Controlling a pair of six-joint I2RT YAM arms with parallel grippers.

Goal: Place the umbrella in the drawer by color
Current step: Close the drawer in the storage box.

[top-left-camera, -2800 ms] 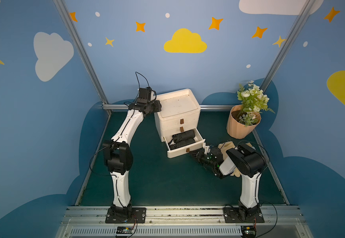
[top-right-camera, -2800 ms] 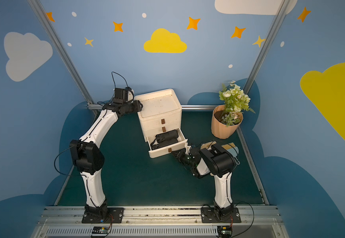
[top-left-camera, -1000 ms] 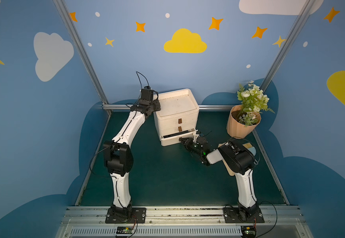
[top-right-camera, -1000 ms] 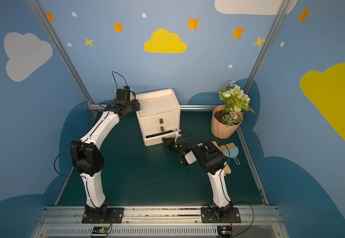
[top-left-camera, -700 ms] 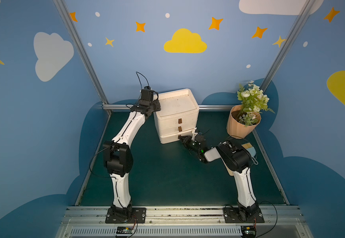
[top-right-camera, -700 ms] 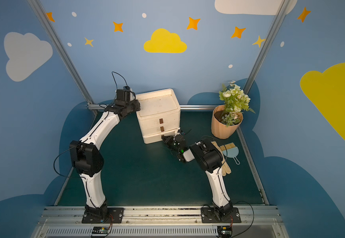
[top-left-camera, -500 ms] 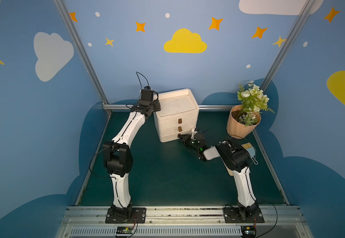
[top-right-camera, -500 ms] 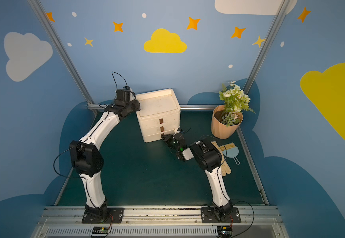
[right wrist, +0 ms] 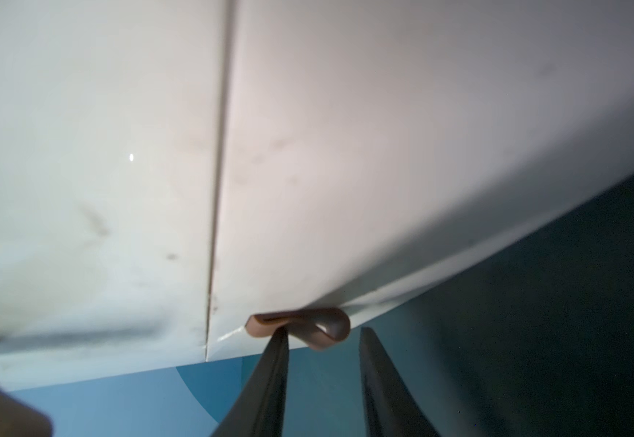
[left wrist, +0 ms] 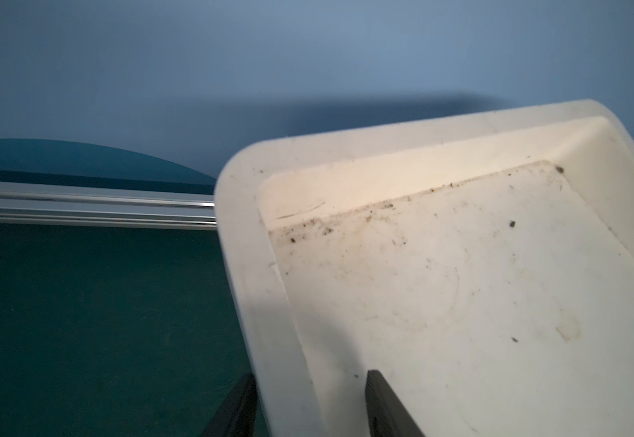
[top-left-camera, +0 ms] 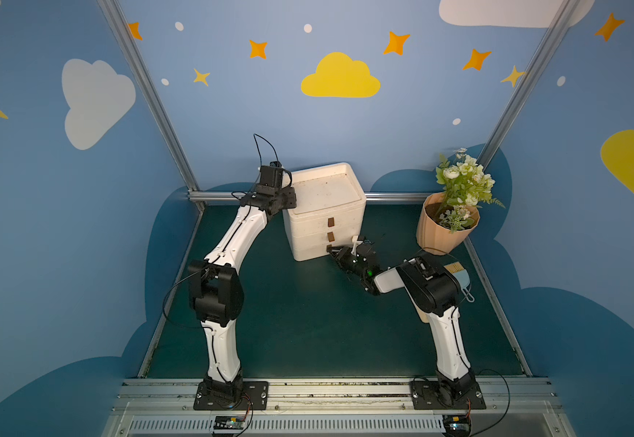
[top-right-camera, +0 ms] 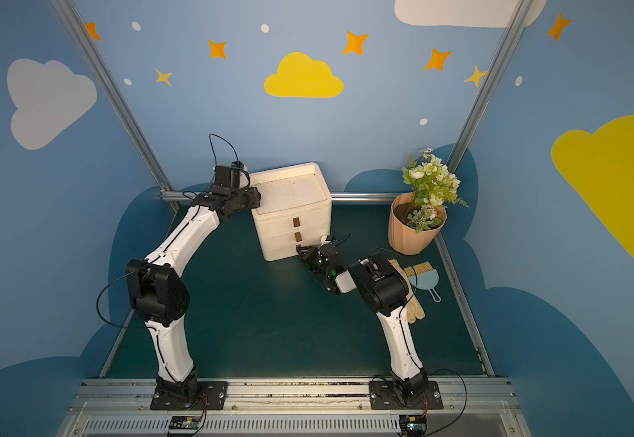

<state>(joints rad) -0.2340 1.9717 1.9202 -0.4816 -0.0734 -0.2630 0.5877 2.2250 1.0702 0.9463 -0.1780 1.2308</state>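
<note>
Right end effector by brown-tabbed white drawer

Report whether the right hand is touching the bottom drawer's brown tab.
Cannot tell. In the right wrist view one finger of the right hand overlaps the brown tab; the other stands clear, so contact is not plain.

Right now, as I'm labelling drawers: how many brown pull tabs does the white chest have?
3, in a column down the chest front: top tab, middle tab, bottom tab at the right tool's tips.
</note>
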